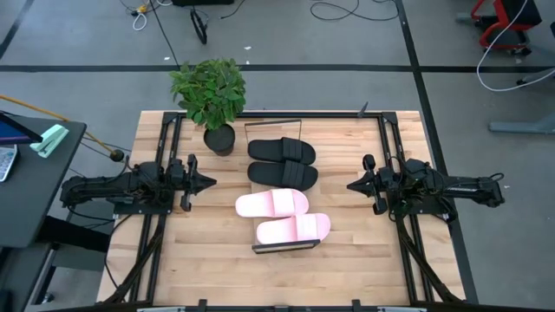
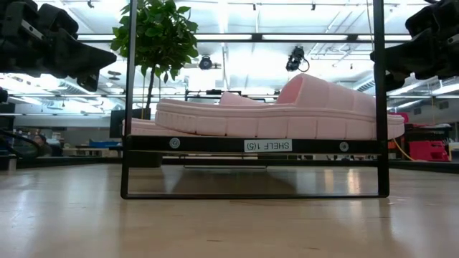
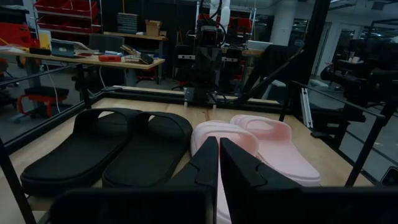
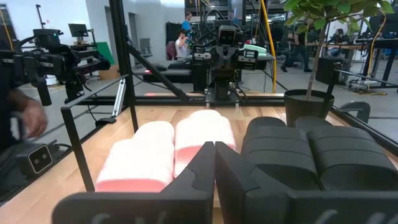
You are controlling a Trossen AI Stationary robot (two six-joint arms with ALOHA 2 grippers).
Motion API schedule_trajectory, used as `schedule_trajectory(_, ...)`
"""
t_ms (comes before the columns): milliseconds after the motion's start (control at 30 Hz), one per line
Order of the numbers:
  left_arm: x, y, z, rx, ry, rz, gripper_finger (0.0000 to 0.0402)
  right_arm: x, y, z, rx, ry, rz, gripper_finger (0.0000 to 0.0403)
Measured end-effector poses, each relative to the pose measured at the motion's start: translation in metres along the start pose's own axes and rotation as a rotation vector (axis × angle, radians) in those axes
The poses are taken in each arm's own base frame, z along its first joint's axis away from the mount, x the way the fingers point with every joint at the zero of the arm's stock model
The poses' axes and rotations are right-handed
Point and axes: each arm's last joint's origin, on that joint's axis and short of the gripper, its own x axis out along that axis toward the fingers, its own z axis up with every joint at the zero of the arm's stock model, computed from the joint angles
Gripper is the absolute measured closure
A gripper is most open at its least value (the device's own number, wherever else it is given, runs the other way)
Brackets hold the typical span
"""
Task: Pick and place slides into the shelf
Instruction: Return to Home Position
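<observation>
The shelf is a narrow black-framed rack that runs from far to near in the middle of the table. Four slides lie side by side on its board: two black ones at the far end and two pink ones at the near end. The low view shows a pink slide resting sole-down on the board. My left gripper hovers shut to the left of the shelf, pointing level at it. My right gripper hovers shut to its right, also level.
A potted plant stands at the far left of the shelf, next to the black slides. Black rails run along both table sides under the arms. A person's hand shows off the table's near side.
</observation>
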Motion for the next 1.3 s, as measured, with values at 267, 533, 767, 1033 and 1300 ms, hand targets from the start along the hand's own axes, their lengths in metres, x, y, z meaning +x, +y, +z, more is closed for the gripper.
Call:
schedule_trajectory(267,0.0000,0.0000,0.0000,0.000,0.000,0.000,0.0374,0.0000,0.0000,0.0000,0.000,0.000,0.000,0.0388)
schedule_trajectory(533,0.0000,0.0000,0.0000,0.000,0.000,0.000,0.0366,0.0000,0.0000,-0.0001,0.000,0.000,0.000,0.0386)
schedule_trajectory(767,0.0000,0.0000,0.0000,0.000,0.000,0.000,0.0379,0.0000,0.0000,-0.0001,0.000,0.000,0.000,0.0389)
schedule_trajectory(1033,0.0000,0.0000,0.0000,0.000,0.000,0.000,0.0378,0.0000,0.0000,-0.0001,0.000,0.000,0.000,0.0387)
schedule_trajectory(1300,0.0000,0.0000,0.0000,0.000,0.000,0.000,0.0365,0.0000,0.0000,-0.0001,0.000,0.000,0.000,0.0388)
